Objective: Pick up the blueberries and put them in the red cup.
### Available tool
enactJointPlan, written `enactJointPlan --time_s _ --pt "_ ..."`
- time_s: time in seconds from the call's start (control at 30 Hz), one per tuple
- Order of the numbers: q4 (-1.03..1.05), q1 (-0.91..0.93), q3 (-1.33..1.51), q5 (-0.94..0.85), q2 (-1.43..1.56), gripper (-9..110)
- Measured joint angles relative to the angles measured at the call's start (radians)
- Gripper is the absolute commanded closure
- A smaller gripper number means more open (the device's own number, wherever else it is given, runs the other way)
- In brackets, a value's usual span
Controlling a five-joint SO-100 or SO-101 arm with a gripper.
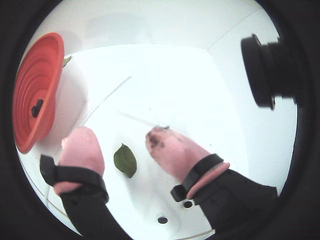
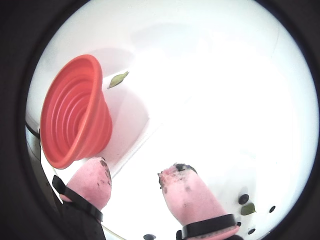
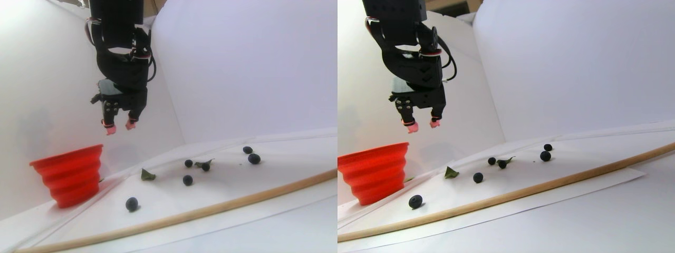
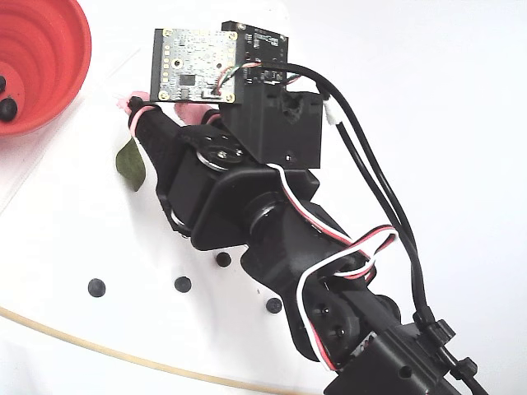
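Observation:
The red cup [image 3: 71, 174] stands at the left of the white sheet; in a wrist view its ringed inside [image 1: 37, 95] holds dark blueberries [image 1: 37, 107], which also show in the fixed view [image 4: 8, 109]. Several more blueberries lie loose on the sheet [image 3: 132, 204] [image 3: 187, 180] [image 4: 97, 287] [image 2: 243, 199]. My gripper [image 3: 119, 126] hangs well above the sheet, just right of the cup, and is open. Its pink, stained fingertips [image 1: 157, 137] stand apart with nothing between them in both wrist views; the gripper [image 2: 137, 170] is empty.
A green leaf [image 1: 125, 160] lies on the sheet below the open fingers, and other leaves [image 2: 118, 79] [image 3: 203, 164] lie among the berries. A wooden stick [image 3: 211, 211] runs along the sheet's front edge. White walls close in behind and to the left.

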Motion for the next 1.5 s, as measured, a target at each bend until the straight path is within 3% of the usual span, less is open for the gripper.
enactJointPlan --time_s 1.5 --pt "0.049 0.186 0.175 -0.025 0.138 83"
